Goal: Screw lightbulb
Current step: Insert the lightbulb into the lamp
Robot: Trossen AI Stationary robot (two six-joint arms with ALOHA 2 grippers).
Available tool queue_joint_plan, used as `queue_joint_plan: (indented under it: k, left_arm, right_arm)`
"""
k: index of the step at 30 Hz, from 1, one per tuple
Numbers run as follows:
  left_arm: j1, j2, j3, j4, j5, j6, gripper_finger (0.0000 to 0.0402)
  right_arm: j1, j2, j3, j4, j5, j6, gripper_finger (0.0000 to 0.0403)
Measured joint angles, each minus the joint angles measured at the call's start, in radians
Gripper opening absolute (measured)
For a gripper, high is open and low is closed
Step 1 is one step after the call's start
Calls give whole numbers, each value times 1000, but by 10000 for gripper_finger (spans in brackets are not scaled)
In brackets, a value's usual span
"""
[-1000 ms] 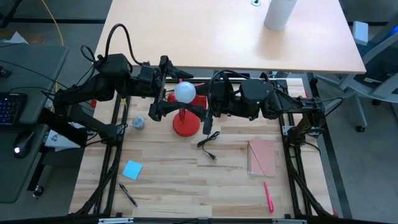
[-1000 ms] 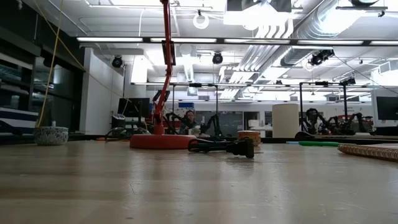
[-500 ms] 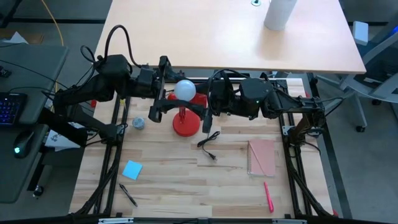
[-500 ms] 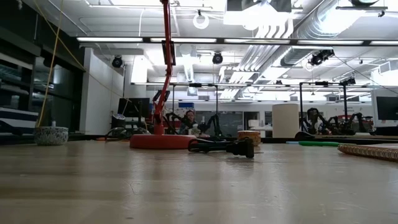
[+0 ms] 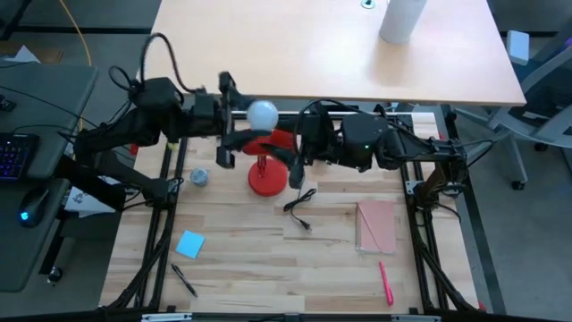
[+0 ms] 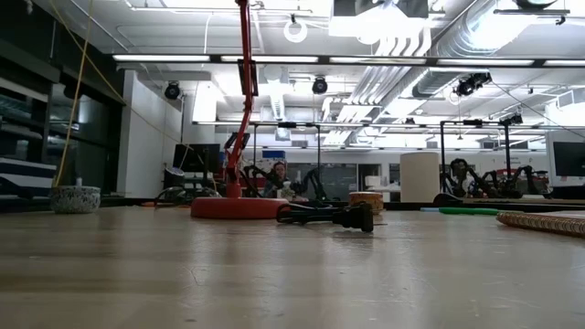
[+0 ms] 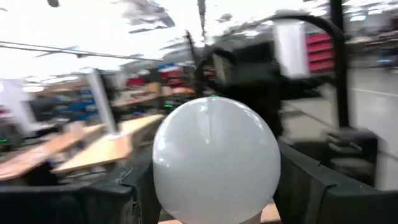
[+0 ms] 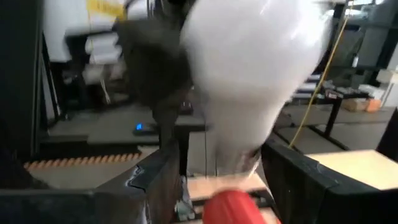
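The white lightbulb [image 5: 262,114] sits up in the air over the table's far side, above the red lamp's round base [image 5: 266,180]. My left gripper [image 5: 248,119] comes from the left and is shut on the bulb's globe [image 7: 214,158]. My right gripper [image 5: 293,148] comes from the right and is shut on the lamp's red head [image 5: 280,140], just below the bulb's narrow neck [image 8: 233,149]. The low view shows only the lamp's base [image 6: 239,207] and stem [image 6: 245,91]; both grippers are above its frame. My left gripper has the bulb's round globe [image 7: 163,155] between its two fingers [image 7: 134,186], one on either side. The fingers come roughly level from the table's left. The bulb is clear of the table, its globe up. My right gripper has the lamp's red head [image 8: 231,208] between its two fingers [image 8: 291,177], level from the table's right. The place of contact lies at the frame's edge and is blurred. The head stays up on the lamp's stem, with the bulb's neck clear of it.
The lamp's black cord and plug [image 5: 299,207] lie near the base. A pink notebook [image 5: 376,225] and a red pen [image 5: 386,283] lie at the right, a blue note [image 5: 189,243], a black pen [image 5: 184,280] and a small bowl [image 5: 198,177] at the left.
My left gripper has turned at the wrist and swung a little toward the table's far edge. The bulb has gone that way with it and now sits farther from the lamp's base. My right gripper has stayed at the lamp's head.
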Motion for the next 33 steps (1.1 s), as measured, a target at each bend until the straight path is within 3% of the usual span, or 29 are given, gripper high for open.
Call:
queue_joint_plan:
  k: [6,11,15,18,20,24,28,33]
  left_arm:
    - [33,-45,1,31,-45,1,222]
    - [80,-98,-26,128,86,-141,222]
    - [94,-139,-153,350,136,-279,221]
    - [89,-150,-301,644,122,-402,222]
    - [82,-135,-396,897,72,-507,223]
    - [74,-69,-503,1292,-133,-752,225]
    - [75,0,-498,1363,-272,-922,226]
    - [74,80,-434,1354,-324,-1055,226]
  right_arm:
    - [4,-26,0,-89,26,-1,216]
    - [2,-45,0,-78,39,-55,216]
    - [2,-44,0,-7,39,-133,216]
    - [-2,-45,-1,67,26,-191,216]
    - [-6,-45,-11,132,16,-226,216]
    - [-7,-40,-15,232,19,-353,216]
    - [-6,-32,-15,300,65,-507,216]
    - [-1,-17,-15,309,191,-694,216]
